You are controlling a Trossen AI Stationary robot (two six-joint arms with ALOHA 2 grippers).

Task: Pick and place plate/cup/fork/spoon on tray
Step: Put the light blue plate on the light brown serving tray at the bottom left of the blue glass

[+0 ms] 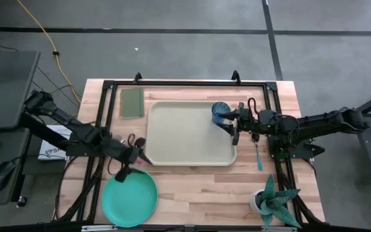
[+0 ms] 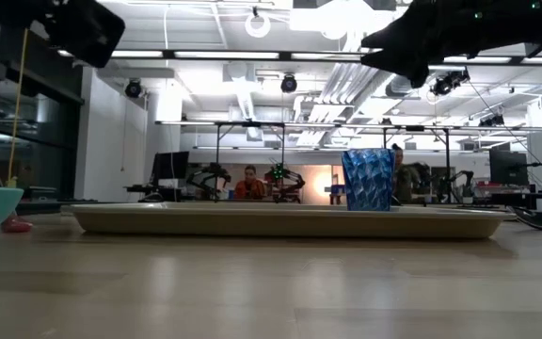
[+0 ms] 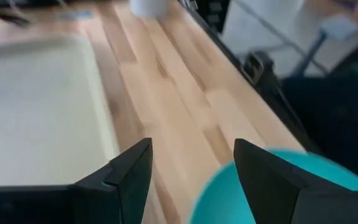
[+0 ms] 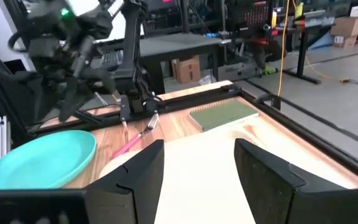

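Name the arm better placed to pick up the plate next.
Left. Its open hand hangs right at the round teal-green plastic plate, while the right hand is across the beige rectangular plastic tray by the translucent blue plastic cup.

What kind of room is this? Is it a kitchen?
Not a kitchen; probably a robotics lab. Beyond the wooden table the low view shows more robot arms on framed benches, exposed ceiling ducts and computer monitors.

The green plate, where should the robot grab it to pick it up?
Probably by its rim. The plate lies flat on the table, so only the raised edge offers a pinch. The open left gripper hovers by the tray-side edge, so come down there, one finger under the lip.
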